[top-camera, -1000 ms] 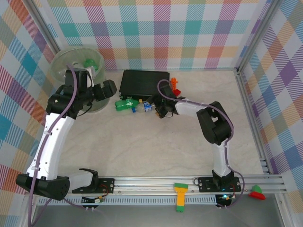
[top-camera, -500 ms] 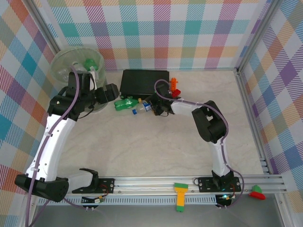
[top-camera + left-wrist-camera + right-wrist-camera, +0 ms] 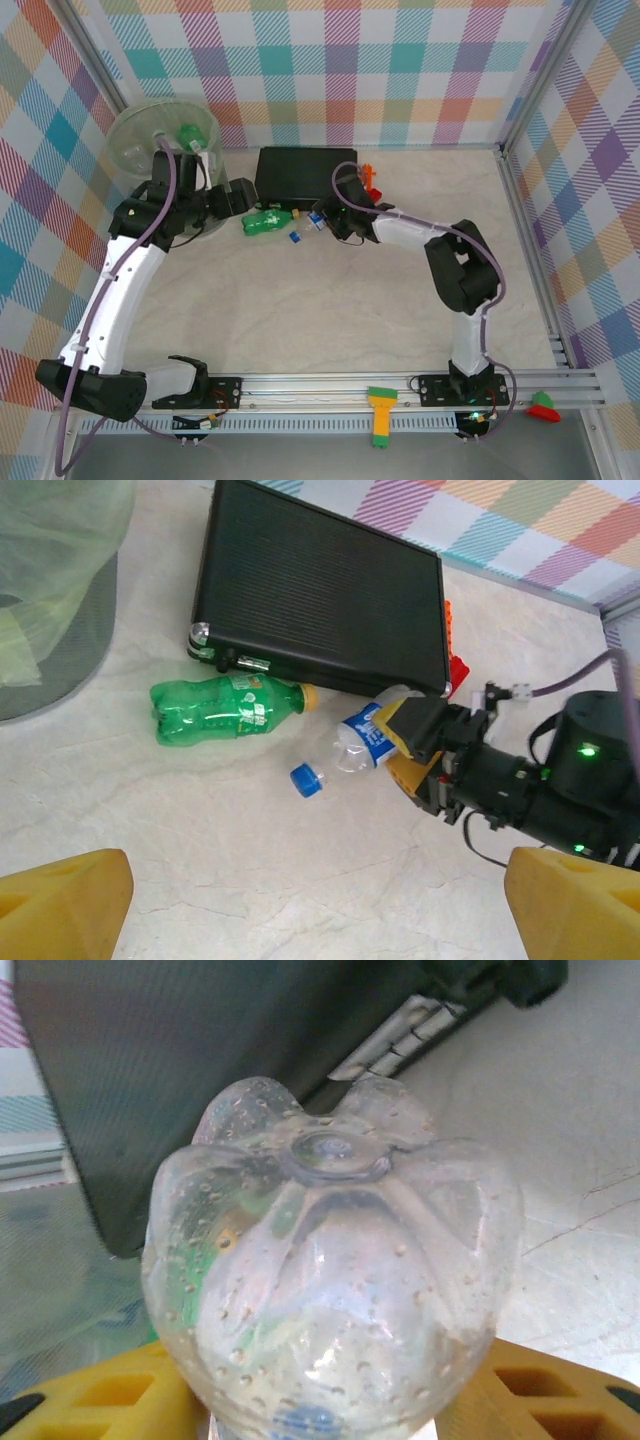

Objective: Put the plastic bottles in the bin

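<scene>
Pastel checked walls close in a pale marbled table, and a flat black case lies toward its far side. Against the case's near right corner is a clear bottle with a blue label. Its long axis slants away from that corner, with the base toward the corner and the neck pointing left and toward the near edge. A blue cap sits at the neck end; whether it is screwed on cannot be told. The right arm's jaws are closed on the base of this bottle, with a yellow finger on either side. The right wrist view shows the lobed base seated between the yellow pads.

A green bottle lies on its side just beside the case's near long edge and roughly parallel to it, with its cap toward the clear bottle. Small orange toy pieces stand at the case's right end.

Left of the case stands the pale-green bin, with a green bottle inside. The left arm's jaws hang open above the table off the case's near left corner, the yellow fingertips spread wide with nothing between them.
</scene>
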Motion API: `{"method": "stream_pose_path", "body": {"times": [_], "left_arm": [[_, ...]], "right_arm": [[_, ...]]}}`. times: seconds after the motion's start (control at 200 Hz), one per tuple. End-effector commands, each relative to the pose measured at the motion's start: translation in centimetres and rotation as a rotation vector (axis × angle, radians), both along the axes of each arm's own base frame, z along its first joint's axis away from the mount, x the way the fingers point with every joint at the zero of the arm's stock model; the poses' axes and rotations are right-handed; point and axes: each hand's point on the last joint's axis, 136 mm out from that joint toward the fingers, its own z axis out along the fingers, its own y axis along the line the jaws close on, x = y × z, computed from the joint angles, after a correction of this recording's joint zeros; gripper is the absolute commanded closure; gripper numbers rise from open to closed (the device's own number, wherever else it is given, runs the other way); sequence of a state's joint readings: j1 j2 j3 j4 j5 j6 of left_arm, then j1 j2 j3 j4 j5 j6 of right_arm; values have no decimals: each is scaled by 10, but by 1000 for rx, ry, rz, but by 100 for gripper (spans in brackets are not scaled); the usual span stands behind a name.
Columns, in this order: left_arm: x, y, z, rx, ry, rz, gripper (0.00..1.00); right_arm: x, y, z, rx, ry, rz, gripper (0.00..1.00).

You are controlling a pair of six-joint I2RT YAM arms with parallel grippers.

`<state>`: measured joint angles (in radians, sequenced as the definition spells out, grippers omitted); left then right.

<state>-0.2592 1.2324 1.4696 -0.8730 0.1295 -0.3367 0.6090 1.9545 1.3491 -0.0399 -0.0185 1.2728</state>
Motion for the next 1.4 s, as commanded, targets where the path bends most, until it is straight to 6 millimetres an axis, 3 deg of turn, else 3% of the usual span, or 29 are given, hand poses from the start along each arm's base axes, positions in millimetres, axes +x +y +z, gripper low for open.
{"method": "stream_pose_path", "body": {"times": [0.0, 0.3, 0.62, 1.025, 1.31, 1.395], "left_arm": [[2, -22, -9, -21, -4, -107, 10], [-2, -81, -40, -10, 2, -356, 20], [-3, -121, -68, 67, 20, -533, 34], [-14, -157, -86, -4, 54, -673, 44], [-14, -164, -92, -13, 80, -690, 52], [-14, -165, -89, -18, 71, -691, 60]], "right_arm": [[-8, -9, 40, -13, -95, 45, 47], [-33, -21, 103, -20, -197, 135, 47], [-60, -26, 142, 22, -190, 217, 46], [-73, -40, 160, 42, -212, 217, 46], [-79, -41, 162, 56, -214, 221, 46], [-80, -43, 162, 55, -216, 221, 46]]}}
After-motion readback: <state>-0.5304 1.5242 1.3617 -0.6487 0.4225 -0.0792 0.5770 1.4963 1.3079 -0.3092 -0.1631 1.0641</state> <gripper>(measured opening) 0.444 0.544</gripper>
